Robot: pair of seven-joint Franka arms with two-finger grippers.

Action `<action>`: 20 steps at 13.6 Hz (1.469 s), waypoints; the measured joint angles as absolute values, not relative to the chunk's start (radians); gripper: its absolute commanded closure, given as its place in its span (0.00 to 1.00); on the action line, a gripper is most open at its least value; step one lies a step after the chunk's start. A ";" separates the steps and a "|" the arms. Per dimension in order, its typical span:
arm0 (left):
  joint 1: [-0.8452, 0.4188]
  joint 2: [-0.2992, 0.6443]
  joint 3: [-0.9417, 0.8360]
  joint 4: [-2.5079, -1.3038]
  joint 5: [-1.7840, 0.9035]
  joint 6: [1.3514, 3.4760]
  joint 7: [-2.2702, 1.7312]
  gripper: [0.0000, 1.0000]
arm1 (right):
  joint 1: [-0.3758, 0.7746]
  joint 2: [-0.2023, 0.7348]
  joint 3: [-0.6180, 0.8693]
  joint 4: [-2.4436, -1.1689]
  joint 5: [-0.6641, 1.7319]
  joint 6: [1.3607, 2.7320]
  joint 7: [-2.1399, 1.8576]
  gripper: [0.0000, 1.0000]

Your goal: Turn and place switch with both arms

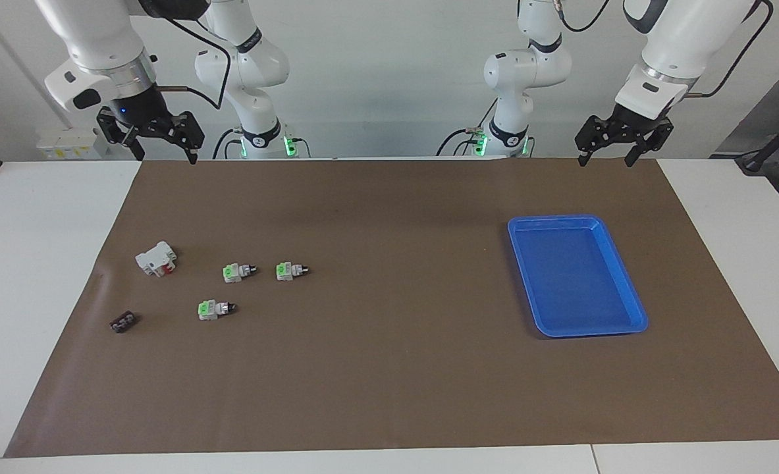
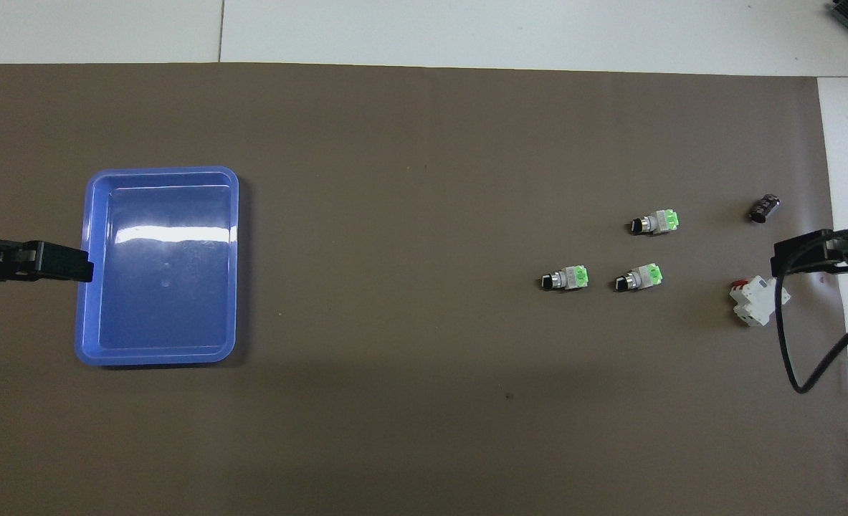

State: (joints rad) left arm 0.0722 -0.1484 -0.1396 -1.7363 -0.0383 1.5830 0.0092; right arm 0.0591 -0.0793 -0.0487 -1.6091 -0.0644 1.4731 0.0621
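Observation:
Three alike switches lie on the brown mat toward the right arm's end, each with a green cap and a black knob tip. One [image 1: 292,270] [image 2: 565,278] lies closest to the table's middle. A second [image 1: 239,271] [image 2: 639,278] lies beside it. The third [image 1: 215,309] [image 2: 654,222] lies farther from the robots. My right gripper [image 1: 164,153] [image 2: 796,254] hangs open and empty, raised over the mat's edge at its own end. My left gripper [image 1: 608,160] [image 2: 72,264] hangs open and empty, raised over the mat's edge at its end. Neither touches anything.
A blue tray [image 1: 577,220] [image 2: 158,172] lies on the mat toward the left arm's end, with nothing in it. A larger white block with a red part [image 1: 157,258] [image 2: 757,301] and a small dark piece [image 1: 123,321] [image 2: 764,208] lie beside the switches.

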 measured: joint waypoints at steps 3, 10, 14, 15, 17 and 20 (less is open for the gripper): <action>0.072 -0.148 -0.140 -1.736 -0.038 1.583 0.009 0.00 | 0.059 -0.079 -0.049 -1.609 -0.064 1.473 0.062 0.00; 0.072 -0.148 -0.141 -1.736 -0.038 1.583 0.010 0.00 | 0.059 -0.082 -0.049 -1.614 -0.063 1.481 0.092 0.00; 0.072 -0.148 -0.142 -1.736 -0.038 1.583 0.010 0.00 | 0.063 -0.081 -0.046 -1.763 -0.061 1.720 0.244 0.00; 0.072 -0.148 -0.142 -1.736 -0.038 1.583 0.010 0.00 | 0.065 -0.081 -0.042 -1.822 -0.061 1.793 0.280 0.00; 0.072 -0.148 -0.142 -1.736 -0.038 1.583 0.010 0.00 | 0.086 -0.069 -0.039 -1.911 -0.061 1.889 0.362 0.00; 0.072 -0.148 -0.141 -1.737 -0.038 1.583 0.010 0.00 | 0.164 0.011 -0.035 -1.968 -0.061 2.007 0.619 0.00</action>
State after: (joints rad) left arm 0.0721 -0.1484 -0.1415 -1.7365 -0.0383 1.5827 0.0101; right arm 0.1645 0.0113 -0.0352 -1.9677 -0.0606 2.0072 0.6188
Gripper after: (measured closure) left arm 0.000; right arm 0.000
